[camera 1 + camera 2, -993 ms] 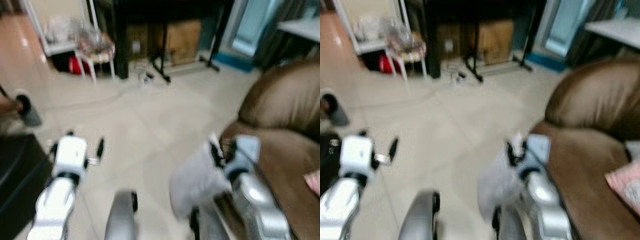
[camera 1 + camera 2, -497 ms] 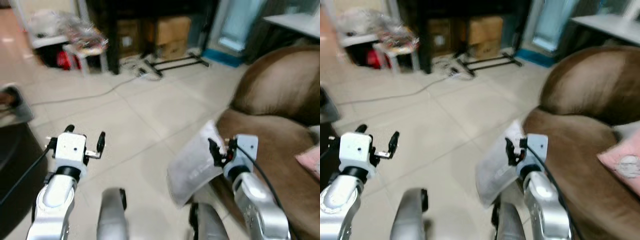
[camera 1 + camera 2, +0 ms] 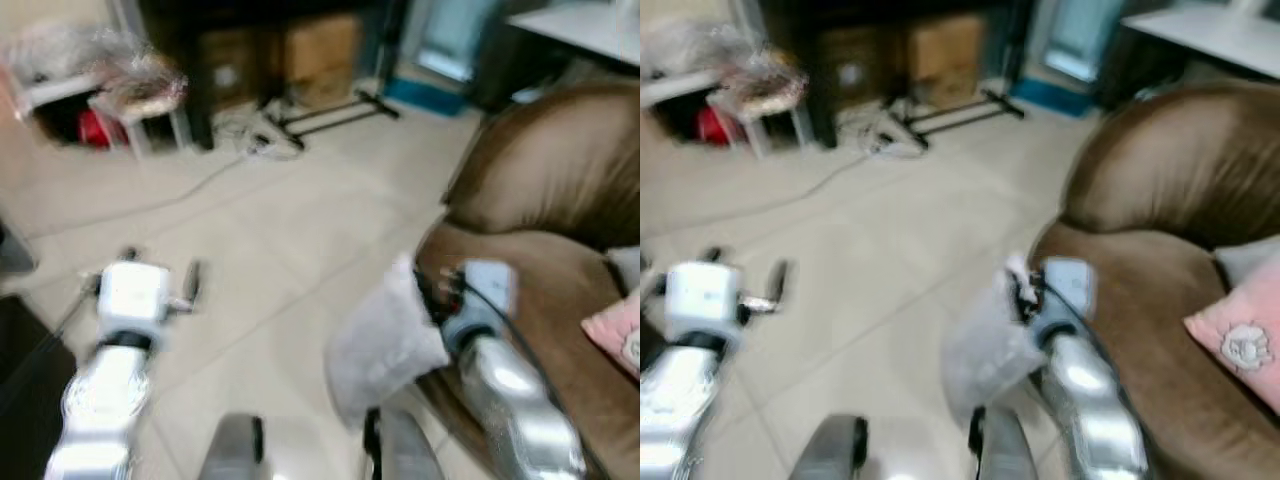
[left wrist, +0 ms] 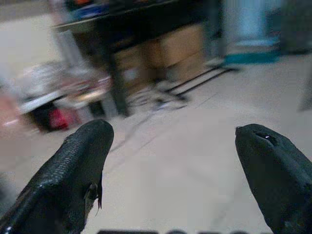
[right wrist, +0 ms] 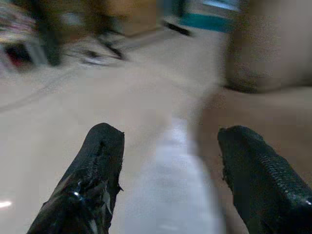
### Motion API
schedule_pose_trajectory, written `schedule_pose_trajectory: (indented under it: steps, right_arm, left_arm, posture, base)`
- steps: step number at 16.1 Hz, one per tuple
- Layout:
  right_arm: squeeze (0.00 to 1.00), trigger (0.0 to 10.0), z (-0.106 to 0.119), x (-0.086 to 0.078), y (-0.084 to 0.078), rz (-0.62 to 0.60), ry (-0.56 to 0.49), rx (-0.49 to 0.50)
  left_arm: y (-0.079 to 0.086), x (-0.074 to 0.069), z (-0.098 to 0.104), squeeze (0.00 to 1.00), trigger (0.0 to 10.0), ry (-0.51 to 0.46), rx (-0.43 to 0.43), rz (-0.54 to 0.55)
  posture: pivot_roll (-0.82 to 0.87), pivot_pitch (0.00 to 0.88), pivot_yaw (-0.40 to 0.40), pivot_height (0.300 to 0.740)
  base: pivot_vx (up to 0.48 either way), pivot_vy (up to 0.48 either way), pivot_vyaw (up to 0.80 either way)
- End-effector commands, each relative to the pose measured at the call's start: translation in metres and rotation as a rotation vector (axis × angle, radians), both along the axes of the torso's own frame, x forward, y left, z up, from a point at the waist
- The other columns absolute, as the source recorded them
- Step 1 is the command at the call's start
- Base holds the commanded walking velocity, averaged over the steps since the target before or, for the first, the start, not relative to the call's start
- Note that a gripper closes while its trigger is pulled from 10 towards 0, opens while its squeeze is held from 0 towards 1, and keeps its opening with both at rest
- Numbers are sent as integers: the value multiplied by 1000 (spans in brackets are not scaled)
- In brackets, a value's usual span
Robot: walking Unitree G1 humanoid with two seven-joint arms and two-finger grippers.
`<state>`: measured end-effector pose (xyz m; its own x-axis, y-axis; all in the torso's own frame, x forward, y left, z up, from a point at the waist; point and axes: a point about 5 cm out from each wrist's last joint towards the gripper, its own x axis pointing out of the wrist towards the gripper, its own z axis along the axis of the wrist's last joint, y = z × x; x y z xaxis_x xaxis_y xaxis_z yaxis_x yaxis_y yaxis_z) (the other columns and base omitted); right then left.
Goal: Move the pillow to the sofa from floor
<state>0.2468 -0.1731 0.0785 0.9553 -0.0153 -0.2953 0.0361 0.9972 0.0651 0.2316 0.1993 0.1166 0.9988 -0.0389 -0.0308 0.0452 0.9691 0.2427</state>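
Head views motion-blurred, sofa cut off — pink cushion too

Pillow left of sofa

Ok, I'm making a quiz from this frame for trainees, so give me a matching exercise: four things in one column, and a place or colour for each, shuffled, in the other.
Things:
1. white pillow
2. sofa
3. pink cushion
4. cardboard boxes

Place or colour:
A. brown
B. under the dark table at the far side
C. lying on the sofa seat
D. at the right gripper, beside the sofa's front edge

Pairs: 1-D, 2-A, 3-C, 4-B
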Motion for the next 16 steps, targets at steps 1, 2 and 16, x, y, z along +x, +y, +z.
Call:
schedule_pose_trajectory:
  steps: [1,2,16]
  right_arm:
    - [0,10000,6,4,10,27,-30,20]
    - [0,10000,5,4,10,29,-29,19]
    - [0,10000,-8,5,2,175,49,-60]
  left_arm:
    - [10,-3,0,0,10000,6,20,27]
    - [10,-3,0,0,10000,6,20,27]
    - [5,-7,-8,0,10000,42,50,21]
  posture:
    - [-12,0,-54,575]
    - [-12,0,-54,575]
    - [-20,0,-49,575]
  base:
    - [281,0,0]
    - [281,0,0]
    - [76,0,227]
